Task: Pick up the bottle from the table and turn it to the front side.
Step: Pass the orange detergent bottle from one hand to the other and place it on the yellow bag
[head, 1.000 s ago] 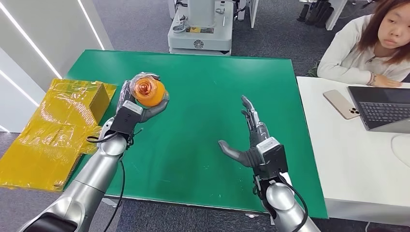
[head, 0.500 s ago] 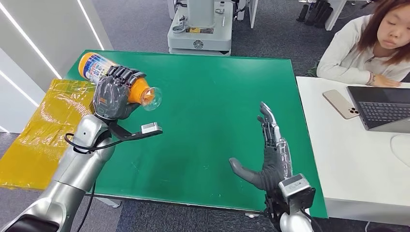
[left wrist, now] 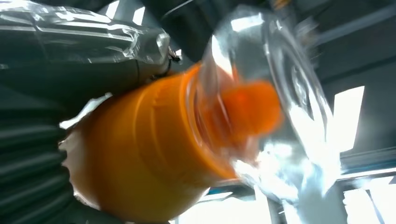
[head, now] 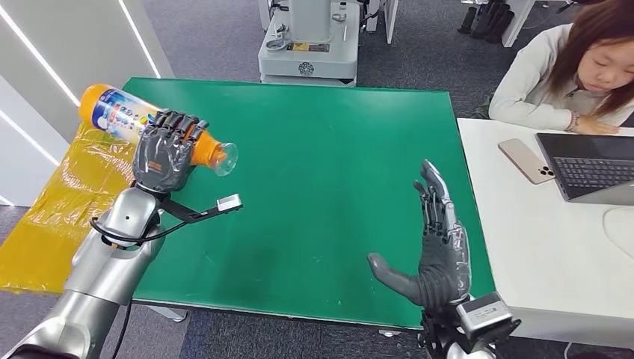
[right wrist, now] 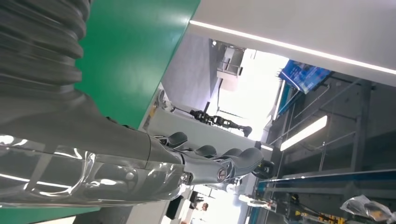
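Bottle (head: 134, 123) is up off the green table (head: 321, 149), lying near level above its left edge, base out past that edge, clear cap (head: 226, 158) aimed toward the middle. Left hand (head: 164, 153) is wrapped around the orange body near the neck. The turning step looks to be in hand; next it likely needs a wrist roll until the printed label faces front, grip kept firm. What's inside the bottle I can't tell. Right hand (head: 437, 247) hovers at the near right corner, fingers spread, holding nothing
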